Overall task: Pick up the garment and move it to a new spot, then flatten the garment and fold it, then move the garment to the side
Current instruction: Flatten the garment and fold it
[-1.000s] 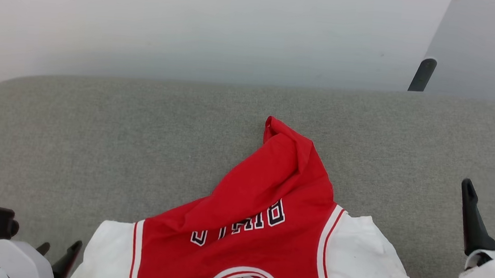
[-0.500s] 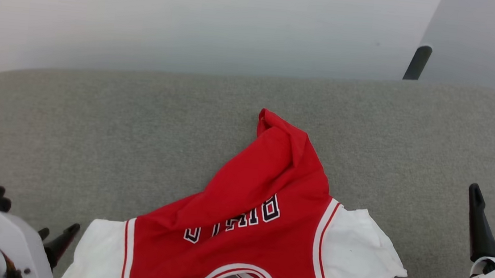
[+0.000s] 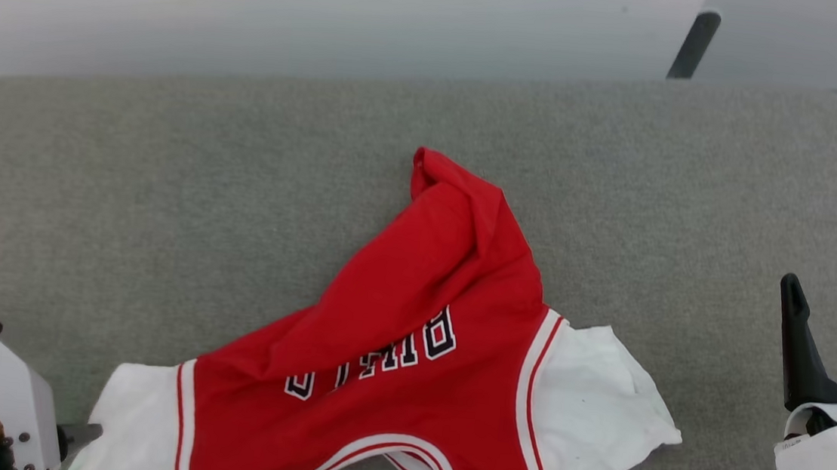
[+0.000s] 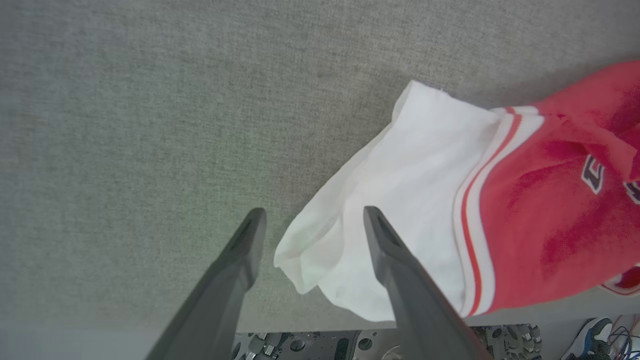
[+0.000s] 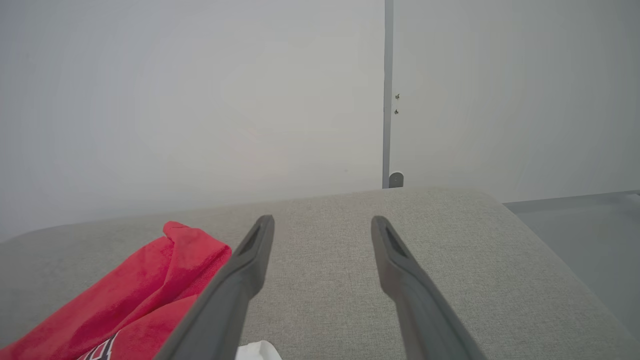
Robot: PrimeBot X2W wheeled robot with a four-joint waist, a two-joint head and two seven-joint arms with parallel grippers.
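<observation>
The garment point(image 3: 415, 356), a red jersey with white sleeves and upside-down black lettering, lies crumpled on the grey padded surface point(image 3: 163, 205), its red body bunched toward the back. My left gripper point(image 4: 312, 217) is open and hovers over the left white sleeve point(image 4: 400, 200), whose near corner lies between the fingers. In the head view one left fingertip point(image 3: 79, 432) pokes out beside that sleeve. My right gripper point(image 3: 825, 301) stands open to the right of the garment, apart from the right sleeve point(image 3: 593, 402). In the right wrist view the right gripper point(image 5: 322, 222) points over bare cushion, the garment point(image 5: 165, 280) at its left.
A pale wall point(image 3: 332, 15) rises behind the surface, with a dark post point(image 3: 689, 39) at the back right. The cushion's rounded right end point(image 5: 525, 235) drops to the floor point(image 5: 590, 235). Robot base hardware point(image 4: 310, 345) shows past the cushion's near edge.
The head camera has shifted, so the whole scene sits higher and further left. My left gripper has sunk lower beside the left sleeve. The garment lies as before.
</observation>
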